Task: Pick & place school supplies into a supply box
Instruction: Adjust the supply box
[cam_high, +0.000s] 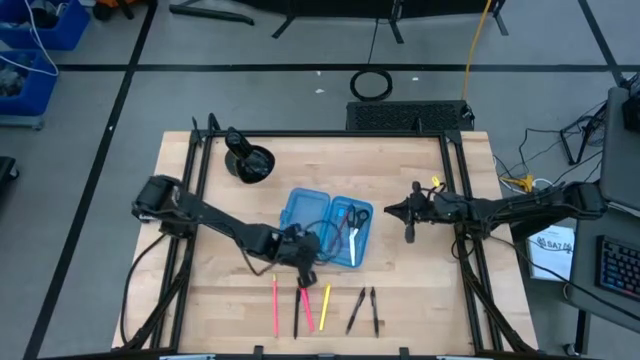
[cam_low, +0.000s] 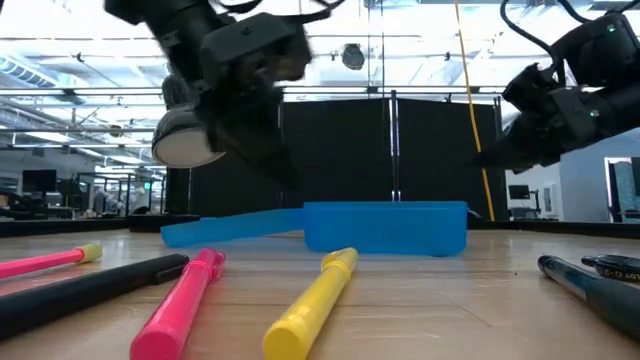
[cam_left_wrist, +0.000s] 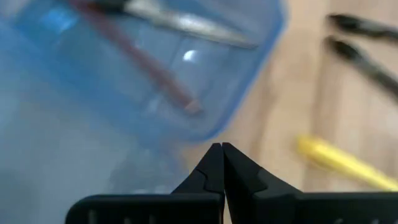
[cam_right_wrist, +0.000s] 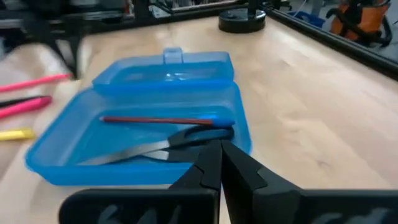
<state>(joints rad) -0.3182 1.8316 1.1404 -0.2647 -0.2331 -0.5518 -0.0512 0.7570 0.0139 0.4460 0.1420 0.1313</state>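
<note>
Although the left arm crosses part of the supply box (cam_high: 322, 226) in the high view, the scissors (cam_high: 356, 222) and a brown pencil (cam_right_wrist: 163, 121) show lying in its right half, and the blur in the left wrist view leaves them as smeared streaks. Hardly any writing can be read anywhere. Left gripper (cam_high: 305, 266) hangs over the box's near edge with its fingers pressed together, holding nothing. Right gripper (cam_high: 409, 223) waits just beside the box's right side, fingers likewise closed and empty. Near the front of the tabletop (cam_high: 420, 290) lie two pink pens (cam_high: 275, 303), a yellow one (cam_high: 325, 307) and three dark ones (cam_high: 356, 310), well apart from the box. At the far left corner stands a black desk lamp (cam_high: 250, 160).
</note>
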